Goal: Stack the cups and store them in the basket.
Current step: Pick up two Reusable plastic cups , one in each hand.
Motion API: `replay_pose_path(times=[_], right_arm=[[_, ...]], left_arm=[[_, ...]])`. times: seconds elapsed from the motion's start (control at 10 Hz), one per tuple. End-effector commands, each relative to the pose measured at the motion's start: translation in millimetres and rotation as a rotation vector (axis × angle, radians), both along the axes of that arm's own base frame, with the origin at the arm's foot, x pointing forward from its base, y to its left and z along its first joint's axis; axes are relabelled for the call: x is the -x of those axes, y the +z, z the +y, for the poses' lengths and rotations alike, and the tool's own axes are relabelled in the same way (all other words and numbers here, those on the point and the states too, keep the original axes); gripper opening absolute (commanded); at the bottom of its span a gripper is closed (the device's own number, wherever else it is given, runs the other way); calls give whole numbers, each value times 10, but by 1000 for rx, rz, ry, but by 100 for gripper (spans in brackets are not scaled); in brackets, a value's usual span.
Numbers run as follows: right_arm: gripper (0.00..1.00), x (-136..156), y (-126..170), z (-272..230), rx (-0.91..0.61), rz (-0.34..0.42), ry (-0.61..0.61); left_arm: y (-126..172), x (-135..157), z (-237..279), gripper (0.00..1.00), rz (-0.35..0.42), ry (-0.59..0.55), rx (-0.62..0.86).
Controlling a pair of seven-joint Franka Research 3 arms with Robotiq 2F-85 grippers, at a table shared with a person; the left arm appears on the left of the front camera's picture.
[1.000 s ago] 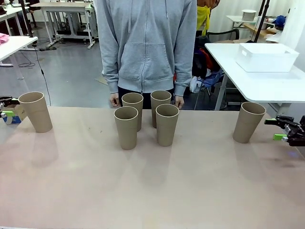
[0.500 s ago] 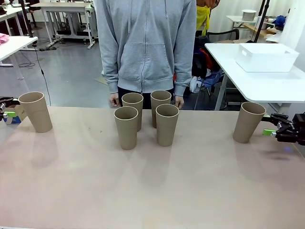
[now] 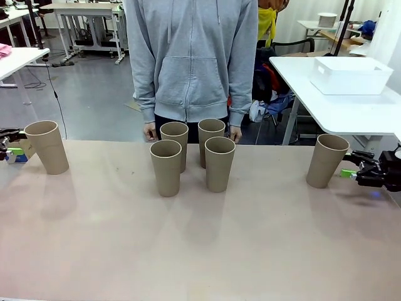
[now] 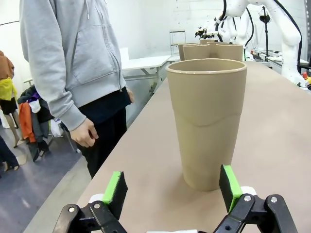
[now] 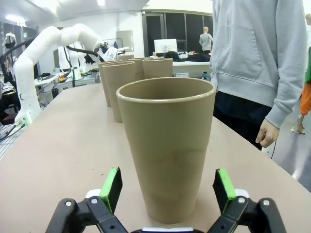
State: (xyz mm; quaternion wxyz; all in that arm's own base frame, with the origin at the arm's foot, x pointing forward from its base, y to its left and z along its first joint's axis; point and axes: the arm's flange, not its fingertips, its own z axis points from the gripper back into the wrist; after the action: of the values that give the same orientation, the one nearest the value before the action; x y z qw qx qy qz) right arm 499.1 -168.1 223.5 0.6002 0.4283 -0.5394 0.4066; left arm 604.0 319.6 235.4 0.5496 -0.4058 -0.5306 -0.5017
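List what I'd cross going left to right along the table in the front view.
left gripper, jaws open → lone cup at left → cluster of four cups in the middle → lone cup at right → right gripper, jaws open

Tan table top (image 3: 200,251) runs under both pincers. A person in a grey hoodie (image 3: 191,56) stands at the far edge, between the left pincer (image 3: 9,142) and the right pincer (image 3: 346,163). White side table (image 3: 338,110) beyond the right pincer; chair piled with clothes (image 3: 270,88) beside it. Grey floor (image 3: 94,94) beyond the left pincer.
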Motion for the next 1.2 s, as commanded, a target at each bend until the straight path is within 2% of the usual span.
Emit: replay_pose_path(times=[0.0,1.1], right_arm=[[100,-108,7,6,-10,42,7],[100,-176,-90,91,-22,73,14]], left_arm=[[17,109,-122,100,-13,-10,-5],[-43,238,-433,100,13,-48,24]])
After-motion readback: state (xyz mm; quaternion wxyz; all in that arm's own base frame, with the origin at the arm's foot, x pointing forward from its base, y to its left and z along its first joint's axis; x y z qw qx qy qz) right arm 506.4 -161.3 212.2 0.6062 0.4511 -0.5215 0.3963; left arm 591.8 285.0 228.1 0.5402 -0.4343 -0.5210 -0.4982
